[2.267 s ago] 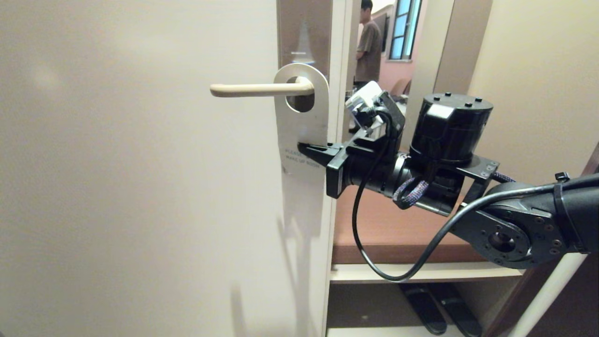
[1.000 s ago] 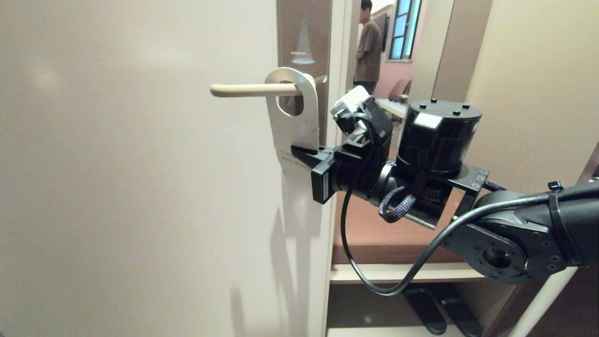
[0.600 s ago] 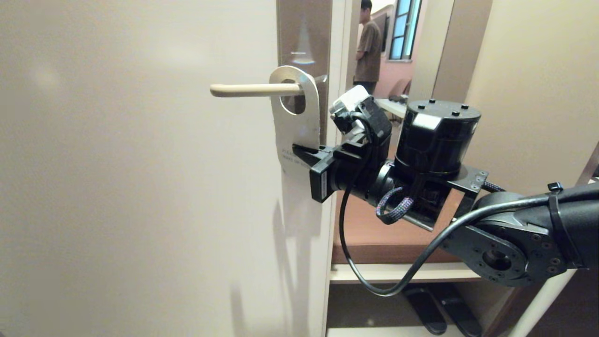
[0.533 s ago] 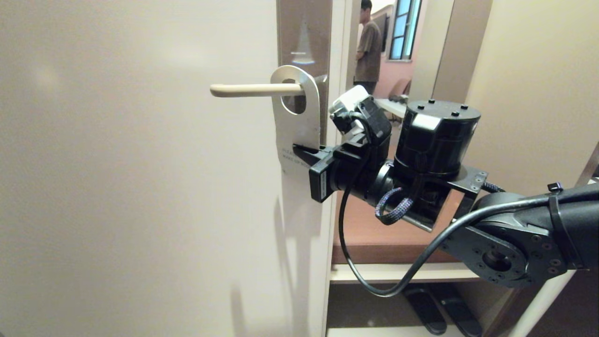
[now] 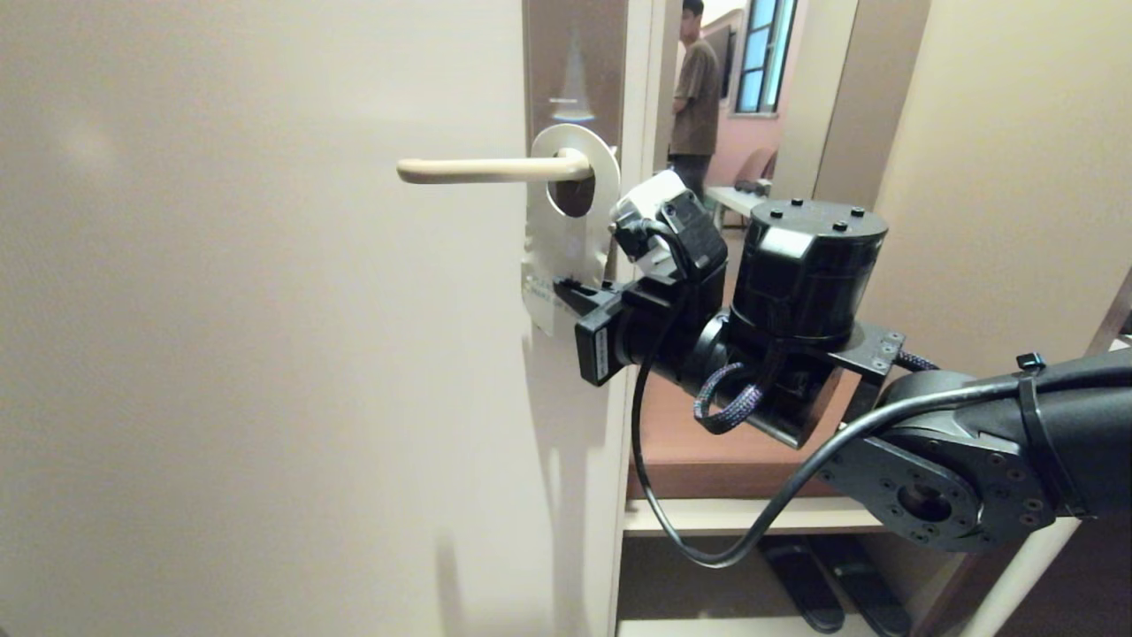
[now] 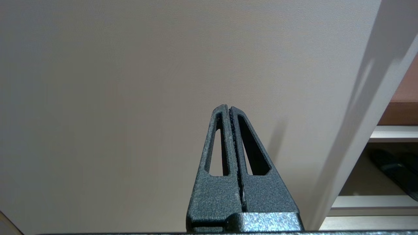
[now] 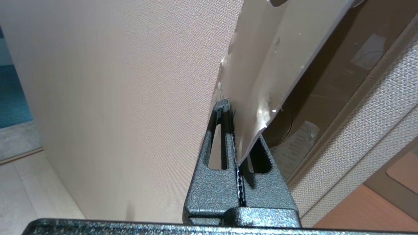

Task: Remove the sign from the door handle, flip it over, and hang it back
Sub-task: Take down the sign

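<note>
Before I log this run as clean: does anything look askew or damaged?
The white card sign hangs askew on the cream lever door handle, its lower end pulled sideways by the right hand pinching it. I see no damage.

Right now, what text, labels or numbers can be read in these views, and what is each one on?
Sign, lower end beside the right gripper's fingers: two lines of small print, too blurred to read.
Label on the right gripper body: too small to read.
Stickers on the brown backplate: print too faint to read.
Left wrist view: no text.
</note>
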Controlling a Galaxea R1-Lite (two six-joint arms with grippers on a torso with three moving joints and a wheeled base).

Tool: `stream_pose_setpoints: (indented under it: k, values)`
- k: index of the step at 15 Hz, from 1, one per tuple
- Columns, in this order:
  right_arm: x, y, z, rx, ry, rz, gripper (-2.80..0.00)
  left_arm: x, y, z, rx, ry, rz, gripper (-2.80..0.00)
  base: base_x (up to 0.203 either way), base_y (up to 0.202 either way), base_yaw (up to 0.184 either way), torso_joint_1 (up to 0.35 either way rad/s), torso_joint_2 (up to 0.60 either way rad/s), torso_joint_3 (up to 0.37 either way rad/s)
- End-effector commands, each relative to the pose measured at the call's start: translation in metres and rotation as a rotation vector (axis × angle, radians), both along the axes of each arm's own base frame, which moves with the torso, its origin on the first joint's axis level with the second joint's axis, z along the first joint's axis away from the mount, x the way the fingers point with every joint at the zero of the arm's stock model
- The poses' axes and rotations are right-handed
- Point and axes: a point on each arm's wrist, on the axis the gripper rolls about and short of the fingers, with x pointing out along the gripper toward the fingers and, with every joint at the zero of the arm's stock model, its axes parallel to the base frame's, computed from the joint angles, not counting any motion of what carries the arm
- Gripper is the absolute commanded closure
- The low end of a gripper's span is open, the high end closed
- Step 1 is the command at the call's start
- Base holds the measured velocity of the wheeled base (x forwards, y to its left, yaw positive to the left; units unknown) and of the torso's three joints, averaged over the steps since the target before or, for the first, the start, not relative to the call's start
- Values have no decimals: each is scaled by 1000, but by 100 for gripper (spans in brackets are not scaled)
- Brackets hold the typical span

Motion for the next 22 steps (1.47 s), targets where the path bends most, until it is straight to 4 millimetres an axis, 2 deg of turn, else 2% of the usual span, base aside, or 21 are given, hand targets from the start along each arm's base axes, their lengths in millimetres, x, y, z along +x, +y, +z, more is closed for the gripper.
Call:
stream_pose_setpoints:
  k: [1,8,15,22]
  values:
    - [2,2,-3,-4,2,-9,0,0,0,0,0,-1,1,0,0,0,0,0,0,0]
    - [3,19,3,21,-23,-40,0,0,0,0,0,-1,1,0,0,0,0,0,0,0]
    - [-13,36,3,22,-25,-16,0,0,0,0,0,-1,1,0,0,0,0,0,0,0]
    - [-9,52,7,39,-51,-51,0,0,0,0,0,-1,1,0,0,0,0,0,0,0]
